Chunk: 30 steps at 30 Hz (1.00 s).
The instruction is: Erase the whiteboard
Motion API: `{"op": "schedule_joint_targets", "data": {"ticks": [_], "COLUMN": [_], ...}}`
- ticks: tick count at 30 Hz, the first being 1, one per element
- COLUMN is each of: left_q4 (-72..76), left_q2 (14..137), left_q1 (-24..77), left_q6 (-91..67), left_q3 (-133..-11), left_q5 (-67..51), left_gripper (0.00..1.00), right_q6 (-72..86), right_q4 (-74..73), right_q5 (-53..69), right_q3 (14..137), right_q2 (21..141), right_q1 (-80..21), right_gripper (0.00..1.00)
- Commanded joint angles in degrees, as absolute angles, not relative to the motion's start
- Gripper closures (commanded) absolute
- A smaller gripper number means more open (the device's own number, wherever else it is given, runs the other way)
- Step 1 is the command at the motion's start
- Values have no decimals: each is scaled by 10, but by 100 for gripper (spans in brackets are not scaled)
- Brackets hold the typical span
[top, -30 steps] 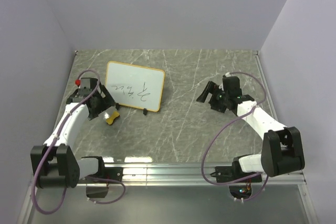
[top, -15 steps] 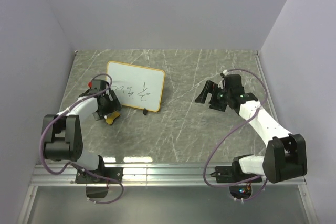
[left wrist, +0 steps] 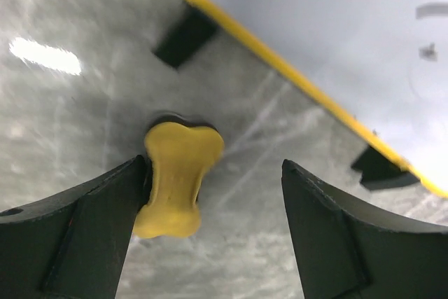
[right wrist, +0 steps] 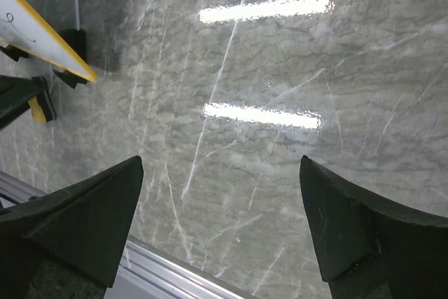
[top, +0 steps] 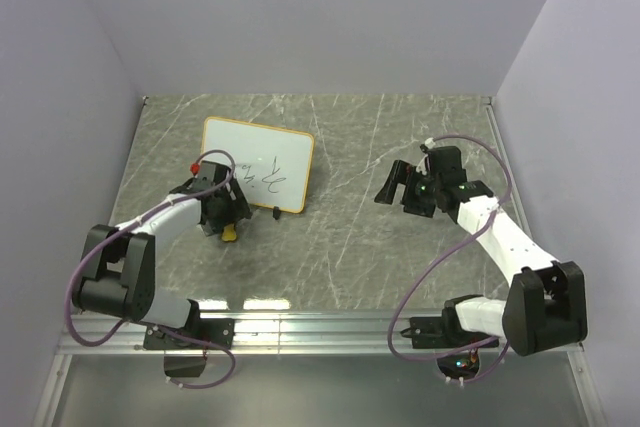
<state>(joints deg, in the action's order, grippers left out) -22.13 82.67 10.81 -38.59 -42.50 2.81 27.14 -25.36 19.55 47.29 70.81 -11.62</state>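
Scribbles (top: 268, 178) on the whiteboard (top: 245, 142) cannot be read.

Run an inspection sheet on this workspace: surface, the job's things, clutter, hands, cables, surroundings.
Surface: grey veined table, glare patches near the front.
Job's things: whiteboard at the back left, dark scribbles not yet wiped; yellow eraser lies on the table in front of it.
Clutter: nothing seen.
Hands: left hand open, low over the eraser, which sits against one finger; right hand open, empty, above bare table.
Cables: purple cable loops along each arm, clear of the board.
Surroundings: plain walls on three sides; metal rail at the near edge.
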Motion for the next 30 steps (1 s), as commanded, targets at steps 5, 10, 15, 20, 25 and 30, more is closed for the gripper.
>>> {"op": "schedule_joint_targets", "data": {"ticks": [5, 10, 15, 20, 25, 30], "left_q4": [-258, -249, -248, -249, -279, -335], "left_q2": [818, 830, 854, 878, 844, 764], "left_q1": [127, 137, 141, 143, 150, 158], "left_q6": [-433, -435, -446, -439, -436, -436], "left_q3": [-399, -390, -390, -401, -421, -479], "left_q5": [26, 42, 55, 59, 51, 32], "left_gripper": [18, 28, 56, 94, 100, 100], "right_q6": [265, 259, 310, 396, 415, 431], "right_q4": [-211, -162, -78, 25, 53, 72], "right_q5": [219, 293, 395, 446, 450, 468], "right_q3": [475, 510, 583, 670, 756, 808], "right_q2": [723, 729, 782, 874, 987, 1073], "right_q1": [-117, -116, -116, -132, -157, -192], "right_gripper": [0, 0, 0, 0, 0, 0]}}
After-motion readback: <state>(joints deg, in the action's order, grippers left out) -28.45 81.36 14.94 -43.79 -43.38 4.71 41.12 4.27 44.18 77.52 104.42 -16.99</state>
